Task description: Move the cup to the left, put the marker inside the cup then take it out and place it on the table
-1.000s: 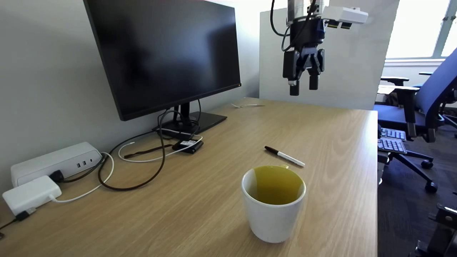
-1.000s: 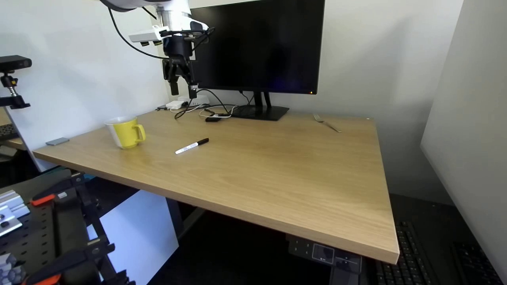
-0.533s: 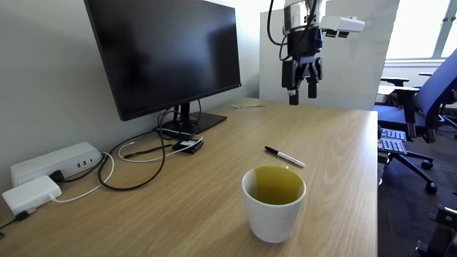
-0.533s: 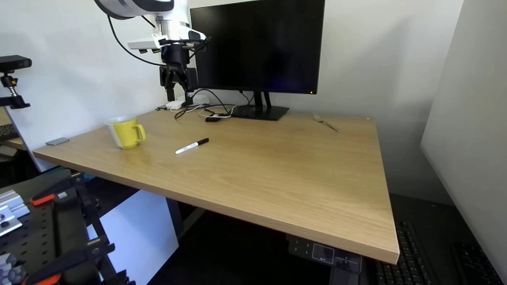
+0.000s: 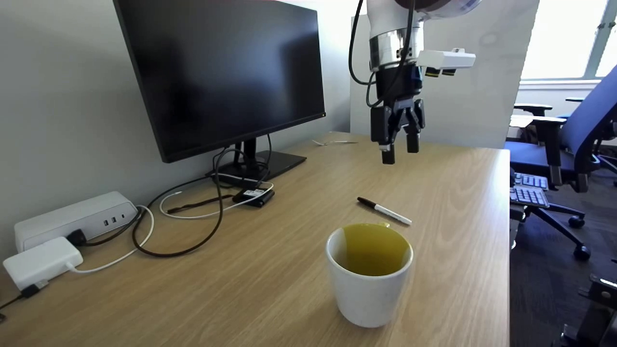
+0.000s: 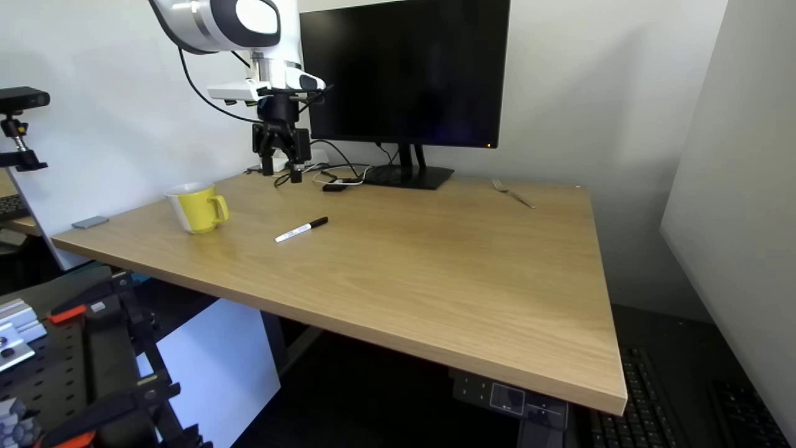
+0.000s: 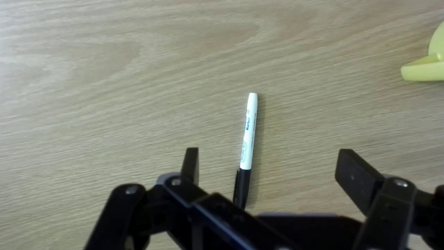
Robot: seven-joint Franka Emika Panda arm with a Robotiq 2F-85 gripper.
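In both exterior views the cup [image 5: 368,299], part white, part yellow outside with a yellow handle [image 6: 220,210], stands upright on the wood-grain table [image 5: 448,193]. The wrist view catches only its yellow handle side at the right edge. The marker [image 7: 249,132], white with a black cap, lies flat on the table near the cup's handle [image 5: 383,224]. My gripper [image 5: 400,152] hangs above the table, pointing down, with wide-apart fingers and nothing between them. Seen from the wrist, the marker passes between the fingertips [image 7: 350,170], nearer the left one, well below them; the gripper hides its cap's end.
A large monitor [image 5: 231,72] on a black stand is along the back. Loose cables [image 5: 219,202], a white power block [image 5: 74,221] and a small black box [image 5: 254,196] lie before it. A fork [image 6: 513,193] rests farther along the table.
My gripper has come down toward the table, moving slightly left and closer to the marker as seen in an exterior view. It has stayed open. Cup and marker have not moved.
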